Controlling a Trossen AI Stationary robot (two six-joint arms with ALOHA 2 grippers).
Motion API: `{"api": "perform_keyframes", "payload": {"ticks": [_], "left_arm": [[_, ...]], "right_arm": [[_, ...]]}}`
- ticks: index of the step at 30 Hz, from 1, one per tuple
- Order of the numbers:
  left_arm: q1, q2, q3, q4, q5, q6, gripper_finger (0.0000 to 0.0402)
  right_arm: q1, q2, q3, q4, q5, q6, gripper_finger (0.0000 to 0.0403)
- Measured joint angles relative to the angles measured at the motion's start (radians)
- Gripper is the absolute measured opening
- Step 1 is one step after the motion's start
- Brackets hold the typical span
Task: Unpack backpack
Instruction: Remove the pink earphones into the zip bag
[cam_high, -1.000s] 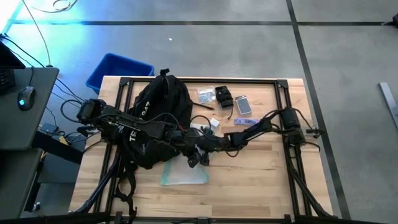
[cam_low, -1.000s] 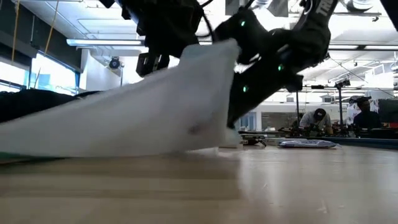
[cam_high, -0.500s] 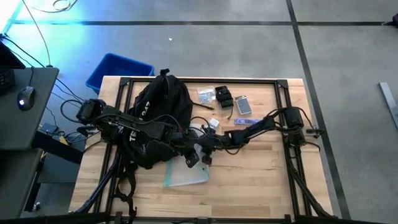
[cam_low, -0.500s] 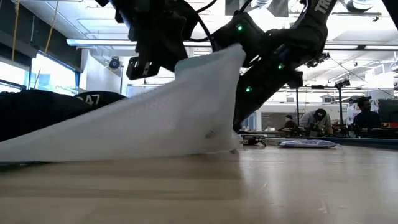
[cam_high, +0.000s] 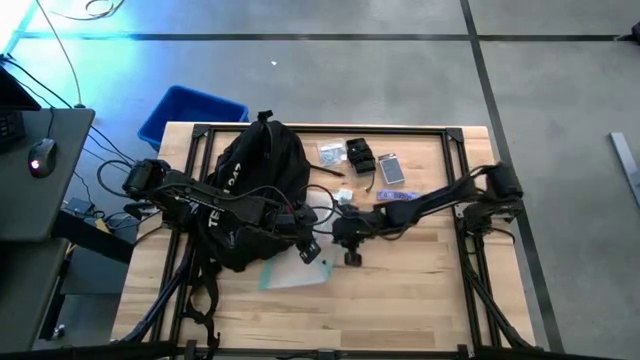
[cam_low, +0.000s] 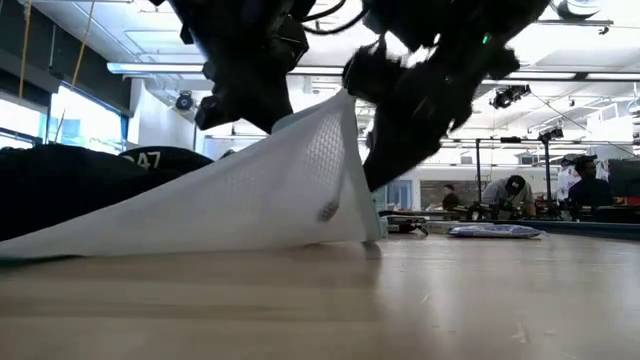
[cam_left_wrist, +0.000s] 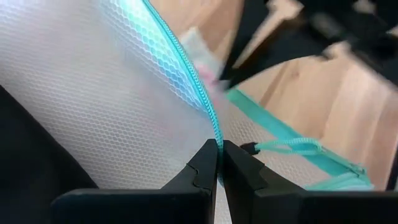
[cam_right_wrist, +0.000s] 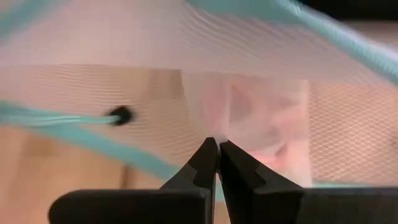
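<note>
The backpack lies on the tabletop beneath my left arm. My left claw pinches the mesh pouch by its teal zipper; my right claw, just beside, looks clenched on the clear-and-pink packet in the pouch. Pulling apart could draw it out.

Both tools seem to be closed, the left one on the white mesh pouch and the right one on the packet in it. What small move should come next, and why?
Probably the left tool and right tool should pull gently apart. The right one is shut on the packet in the mesh pouch, the left one on its teal zipper, which looks open, and one edge is lifted beside the backpack.
</note>
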Motion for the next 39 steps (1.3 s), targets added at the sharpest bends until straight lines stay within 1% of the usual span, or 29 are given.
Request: {"api": "perform_keyframes", "payload": {"ticks": [4, 9, 13, 16, 20, 22, 24, 26, 31, 36, 39], "left_arm": [[-0.014, 0.000, 0.000, -0.004, -0.047, -0.001, 0.0000], [-0.029, 0.000, 0.000, 0.006, -0.094, -0.007, 0.0000], [-0.042, 0.000, 0.000, 0.009, -0.130, -0.027, 0.0000], [-0.055, 0.000, 0.000, 0.028, -0.134, -0.029, 0.0000], [-0.077, 0.000, 0.000, 0.068, -0.136, -0.027, 0.0000], [-0.090, 0.000, 0.000, 0.077, -0.136, -0.024, 0.0000], [-0.099, 0.000, 0.000, 0.085, -0.133, -0.007, 0.0000], [-0.106, 0.000, 0.000, 0.085, -0.131, 0.006, 0.0000], [-0.114, 0.000, 0.000, 0.084, -0.130, 0.008, 0.0000], [-0.114, 0.000, 0.000, 0.086, -0.130, -0.001, 0.0000], [-0.114, 0.000, 0.000, 0.086, -0.130, -0.001, 0.0000]], "right_arm": [[-0.001, -0.100, 0.000, -0.109, -0.018, 0.000, 0.0000], [-0.001, -0.245, 0.002, -0.294, -0.024, 0.023, 0.0000], [-0.001, -0.366, 0.002, -0.413, -0.025, 0.080, 0.0000], [-0.001, -0.443, 0.002, -0.509, -0.024, 0.139, 0.0000], [-0.023, -0.480, -0.001, -0.623, -0.004, 0.183, 0.0000], [-0.051, -0.478, -0.023, -0.607, 0.045, 0.175, 0.0000], [-0.099, -0.462, -0.057, -0.534, 0.090, 0.158, 0.0000], [-0.164, -0.435, -0.085, -0.455, 0.117, 0.139, 0.0000], [-0.327, -0.366, -0.088, -0.272, 0.176, 0.091, 0.0000], [-0.439, -0.291, -0.087, -0.068, 0.199, 0.040, 0.0000], [-0.478, -0.241, -0.087, -0.018, 0.199, 0.041, 0.0002]]}}
